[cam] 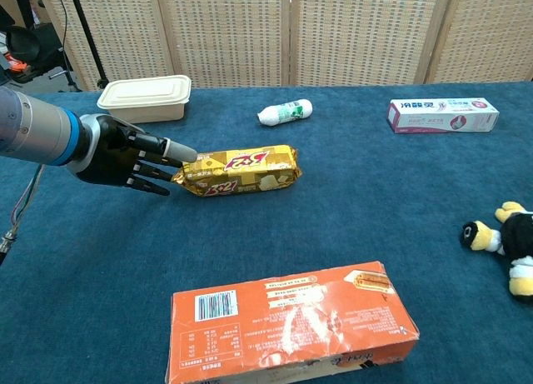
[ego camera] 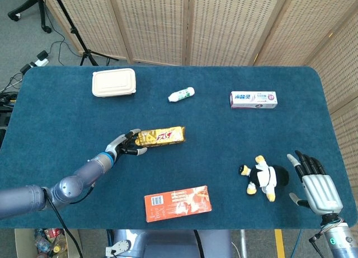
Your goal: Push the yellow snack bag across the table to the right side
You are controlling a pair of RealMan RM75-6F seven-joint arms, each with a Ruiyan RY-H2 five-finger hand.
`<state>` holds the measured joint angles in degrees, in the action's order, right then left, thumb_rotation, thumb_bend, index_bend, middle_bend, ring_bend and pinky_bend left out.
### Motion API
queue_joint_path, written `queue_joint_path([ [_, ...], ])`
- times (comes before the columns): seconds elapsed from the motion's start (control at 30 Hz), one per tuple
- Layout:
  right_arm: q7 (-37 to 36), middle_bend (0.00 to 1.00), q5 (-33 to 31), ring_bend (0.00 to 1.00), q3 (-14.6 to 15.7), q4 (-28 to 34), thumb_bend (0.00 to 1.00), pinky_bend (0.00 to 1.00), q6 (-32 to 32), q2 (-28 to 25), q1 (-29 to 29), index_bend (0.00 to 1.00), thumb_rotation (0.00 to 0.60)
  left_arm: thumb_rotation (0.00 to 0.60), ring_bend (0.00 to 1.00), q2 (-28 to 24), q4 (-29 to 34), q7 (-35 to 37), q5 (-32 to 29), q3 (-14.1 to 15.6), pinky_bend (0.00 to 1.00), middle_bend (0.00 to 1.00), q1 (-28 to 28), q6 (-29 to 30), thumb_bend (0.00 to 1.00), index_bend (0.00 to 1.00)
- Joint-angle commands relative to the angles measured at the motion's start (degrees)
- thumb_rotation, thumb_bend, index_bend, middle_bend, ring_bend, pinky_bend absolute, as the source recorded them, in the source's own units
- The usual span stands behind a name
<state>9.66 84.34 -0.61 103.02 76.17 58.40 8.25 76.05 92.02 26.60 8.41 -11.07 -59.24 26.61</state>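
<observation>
head view: the shiny yellow foil snack bag (ego camera: 161, 136) is seen lying flat on the dark blue cloth-covered table (ego camera: 212, 151), left of the table's middle, with its long side running left to right and its right end tilted slightly toward the far edge. the left hand (ego camera: 124, 144) is stretched out flat at the bag's left end, with the fingers (ego camera: 134, 136) extended and slightly spread, and their tips are laid against that crimped end; nothing is gripped. in the chest view the same left hand (cam: 125, 157) is shown with one light fingertip touching the upper left corner of the snack bag (cam: 240, 170), while the darker fingers (cam: 151, 179) are fanned just below and beside it. the right hand (ego camera: 314, 185) is kept at the near right corner, palm down, fingers apart and holding nothing, just right of a small black, white and yellow plush penguin (ego camera: 262, 177). an orange cardboard box (ego camera: 178, 203) is placed near the front edge, well apart from the bag. on the far side are set a cream lidded plastic container (ego camera: 114, 82), a small white bottle with a green label (ego camera: 181, 94) lying on its side, and a white and pink toothpaste box (ego camera: 253, 99).
</observation>
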Motion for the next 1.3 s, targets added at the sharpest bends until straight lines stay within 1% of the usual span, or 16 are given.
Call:
queue_joint_path([
  [0.03, 0.03, 0.0, -0.05, 0.0, 0.02, -0.01, 0.24, 0.08, -0.1, -0.01, 0.03, 0.01, 0.6, 0.6, 0.0, 0.67, 0.15, -0.39, 0.28, -0.53, 0.01, 0.0, -0.3, 1.13, 0.32, 0.0],
  [0.23, 0.0, 0.0, -0.16, 0.0, -0.04, -0.15, 0.23, 0.08, -0.14, 0.07, 0.06, 0.01, 0.6, 0.6, 0.0, 1.92, 0.99, -1.03, 0.49, -1.38, 0.01, 0.0, -0.48, 3.07, 0.33, 0.0],
  [0.8, -0.35, 0.0, 0.04, 0.0, 0.03, -0.02, 0.24, 0.08, -0.14, -0.11, 0.06, 0.01, 0.6, 0.6, 0.0, 4.68, 2.23, -2.66, -0.87, -3.0, 0.01, 0.0, -1.77, 4.35, 0.32, 0.0],
  [1.1, -0.49, 0.0, 0.19, 0.0, 0.14, 0.06, 0.23, 0.08, -0.24, -0.17, 0.07, 0.01, 0.6, 0.6, 0.0, 6.83, 2.11, -3.36, -1.11, -4.16, 0.01, 0.0, -2.38, 5.46, 0.33, 0.0],
  [1.13, -0.62, 0.0, 0.06, 0.0, 0.13, 0.04, 0.23, 0.08, -0.31, -0.21, 0.07, 0.01, 0.6, 0.6, 0.0, 7.38, 1.92, -3.43, -1.1, -4.74, 0.01, 0.0, -2.67, 5.82, 0.33, 0.0],
  [1.3, -0.85, 0.0, 0.09, 0.0, 0.11, 0.02, 0.24, 0.08, -0.33, -0.26, 0.09, 0.01, 0.6, 0.6, 0.0, 8.42, 1.4, -4.42, -1.54, -5.48, 0.01, 0.0, -3.4, 7.17, 0.33, 0.0],
])
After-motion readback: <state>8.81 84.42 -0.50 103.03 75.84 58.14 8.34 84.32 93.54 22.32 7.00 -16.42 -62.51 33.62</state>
